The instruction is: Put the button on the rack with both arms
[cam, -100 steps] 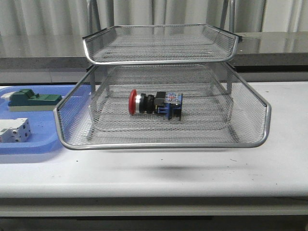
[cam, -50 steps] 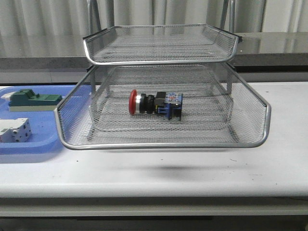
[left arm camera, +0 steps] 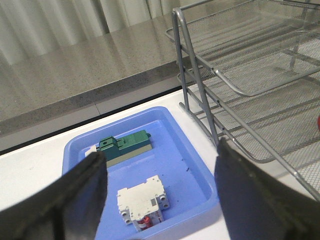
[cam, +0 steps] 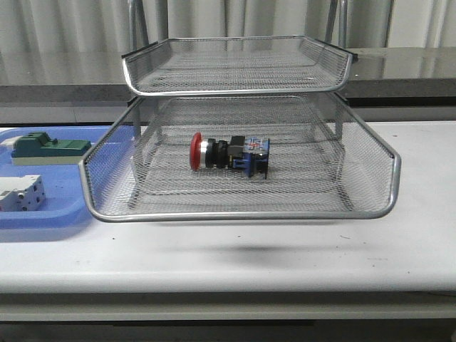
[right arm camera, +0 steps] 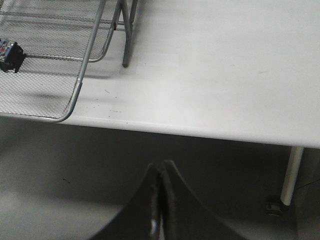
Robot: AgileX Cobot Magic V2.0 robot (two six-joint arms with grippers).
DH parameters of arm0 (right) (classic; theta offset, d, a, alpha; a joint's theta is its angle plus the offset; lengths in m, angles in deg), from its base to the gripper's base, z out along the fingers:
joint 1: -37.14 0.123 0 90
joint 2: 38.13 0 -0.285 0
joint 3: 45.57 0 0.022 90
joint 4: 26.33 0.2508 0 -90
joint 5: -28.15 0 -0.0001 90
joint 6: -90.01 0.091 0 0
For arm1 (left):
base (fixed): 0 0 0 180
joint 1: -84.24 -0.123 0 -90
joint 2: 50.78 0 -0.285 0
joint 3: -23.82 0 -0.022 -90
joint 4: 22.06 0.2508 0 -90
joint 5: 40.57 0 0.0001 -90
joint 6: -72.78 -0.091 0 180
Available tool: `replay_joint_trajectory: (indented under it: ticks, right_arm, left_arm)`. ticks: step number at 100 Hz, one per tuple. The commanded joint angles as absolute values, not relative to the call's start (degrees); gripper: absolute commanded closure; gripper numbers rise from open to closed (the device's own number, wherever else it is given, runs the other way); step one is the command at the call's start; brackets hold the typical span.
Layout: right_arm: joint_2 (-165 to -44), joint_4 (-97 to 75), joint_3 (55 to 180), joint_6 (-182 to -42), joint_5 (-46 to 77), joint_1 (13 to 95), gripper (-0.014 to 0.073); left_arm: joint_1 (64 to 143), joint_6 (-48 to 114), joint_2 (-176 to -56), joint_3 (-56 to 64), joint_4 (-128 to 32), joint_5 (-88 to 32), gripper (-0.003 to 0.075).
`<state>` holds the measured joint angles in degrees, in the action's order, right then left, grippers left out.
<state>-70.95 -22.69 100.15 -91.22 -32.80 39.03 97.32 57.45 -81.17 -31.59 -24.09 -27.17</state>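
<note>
The button (cam: 229,154) lies on its side in the pulled-out lower tray of the rack (cam: 242,214), red head toward my left, blue-black block toward my right. The upper tray sits pushed back above it. My left end effector (left arm camera: 160,192) is spread wide with nothing between its fingers (left arm camera: 65,200), above the blue tray (left arm camera: 195,165) that holds 1 green block (left arm camera: 125,146) and 1 white terminal block (left arm camera: 144,200). My right end effector (right arm camera: 159,200) is closed with its fingers pressed together, empty, out past the front edge of the white surface (right arm camera: 225,75), clear of the rack.
</note>
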Motion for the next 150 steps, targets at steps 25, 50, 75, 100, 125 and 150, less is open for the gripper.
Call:
replay_joint_trajectory:
  ticks: [25, 50, 75, 100, 125, 150]
  right_arm:
    - [-71.4, -22.6, 101.9, -91.3, -29.5, 38.8, 0.0664]
    - [-71.4, -22.6, 101.9, -91.3, -29.4, 38.8, 0.0664]
    - [-71.4, -22.0, 101.9, -91.3, -24.3, 38.8, 0.0664]
    - [-73.3, -17.7, 101.9, -93.2, -22.3, 38.8, 0.0664]
    - [-83.5, -5.4, 101.9, -108.7, -21.8, 38.8, 0.0663]
    - [-96.1, 10.3, 101.9, -131.0, -22.5, 39.3, 0.0663]
  left_arm:
    - [97.2, 58.2, -81.4, -30.5, -24.3, -34.0, 0.0459]
    - [97.2, 58.2, -81.4, -30.5, -24.3, -34.0, 0.0646]
    - [97.2, 58.2, -81.4, -30.5, -24.3, -34.0, 0.074]
    - [97.2, 58.2, -81.4, -30.5, -24.3, -34.0, 0.074]
    - [97.2, 58.2, -81.4, -30.5, -24.5, -34.0, 0.074]
    - [97.2, 58.2, -81.4, -30.5, -24.5, -34.0, 0.074]
